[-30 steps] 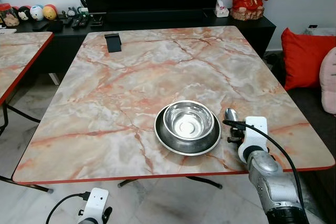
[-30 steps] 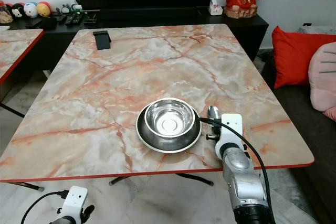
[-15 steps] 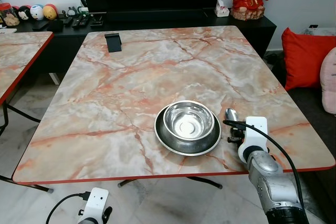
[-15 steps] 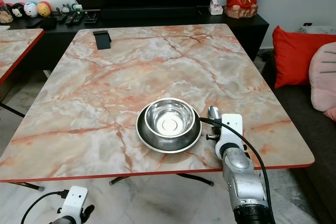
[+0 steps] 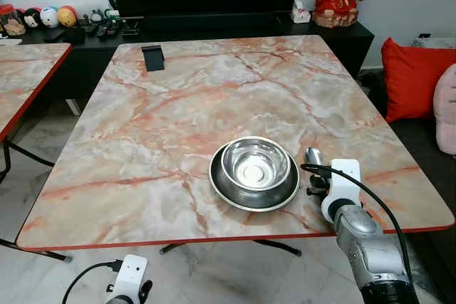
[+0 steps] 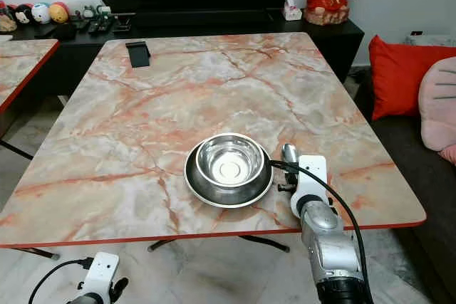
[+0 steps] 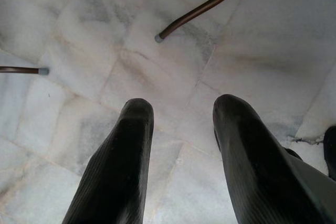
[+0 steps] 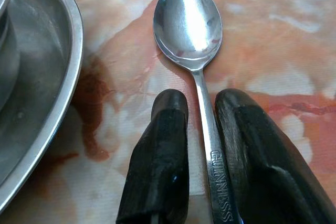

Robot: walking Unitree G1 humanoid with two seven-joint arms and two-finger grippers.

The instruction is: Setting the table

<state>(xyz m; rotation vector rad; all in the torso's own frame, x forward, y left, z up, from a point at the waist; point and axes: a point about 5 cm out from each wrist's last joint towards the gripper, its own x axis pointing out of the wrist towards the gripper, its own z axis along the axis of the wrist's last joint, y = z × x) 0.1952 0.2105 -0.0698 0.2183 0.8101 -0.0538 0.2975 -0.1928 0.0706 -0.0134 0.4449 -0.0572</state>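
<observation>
The spoon [image 8: 195, 51] is lying on the marble surface [image 5: 214, 97] just beside the plate [image 5: 254, 186], on the plate's right, with its bowl end pointing away from the robot. The steel bowl [image 5: 255, 164] is sitting in the plate. The right gripper [image 8: 202, 145] is resting low at the surface beside the plate, its two fingers [image 8: 163, 156] straddling the spoon's handle, close to it on both sides. They are not pinching it.

Judging by this, the step in hand is placing the spoon beside the plate, and it is looking nearly done. The next move calls for spreading the fingers and lifting straight back, without dragging the handle or nudging the plate.

The left gripper [image 7: 181, 145] is hanging idle below the surface, fingers spread over the floor [image 7: 105, 51].
</observation>
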